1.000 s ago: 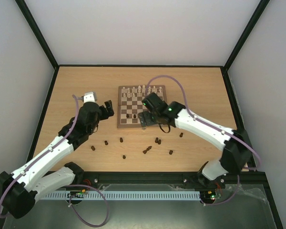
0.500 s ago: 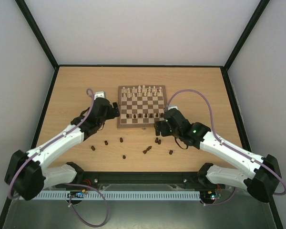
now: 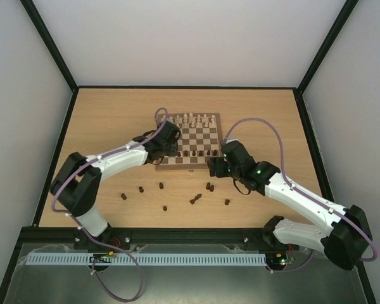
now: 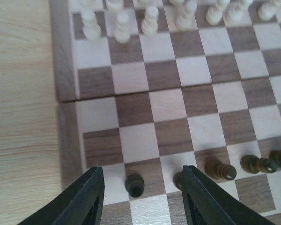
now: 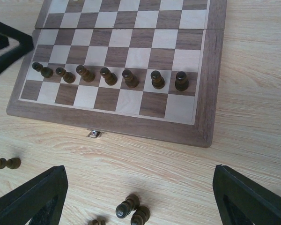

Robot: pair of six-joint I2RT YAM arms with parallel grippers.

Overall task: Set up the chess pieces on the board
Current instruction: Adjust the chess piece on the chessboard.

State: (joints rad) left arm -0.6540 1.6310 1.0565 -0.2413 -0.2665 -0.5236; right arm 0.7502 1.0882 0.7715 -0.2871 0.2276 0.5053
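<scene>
The board [image 3: 206, 163] lies mid-table, with cream chess pieces [image 3: 189, 118] along its far rows and dark pawns [image 3: 196, 152] in a row near its front. My left gripper [image 3: 171, 143] hovers over the board's near-left corner. In the left wrist view it [image 4: 142, 168] is open, its fingers [image 4: 86, 197] straddling one dark pawn [image 4: 135, 184] with a gap on each side. My right gripper [image 3: 216, 167] hangs wide open just off the board's near-right edge [image 5: 131, 129], above two loose dark pieces [image 5: 127, 206].
Several loose dark pieces [image 3: 141, 189] are scattered on the light wood table [image 3: 101, 126] between the board and the arm bases. A small metal clasp [image 5: 93, 134] sticks out of the board's near edge. Black frame rails border the table.
My left arm swung right onto the board's near-left corner and its jaws narrowed around a dark pawn. My right gripper pulled back off the board to its near-right edge.
</scene>
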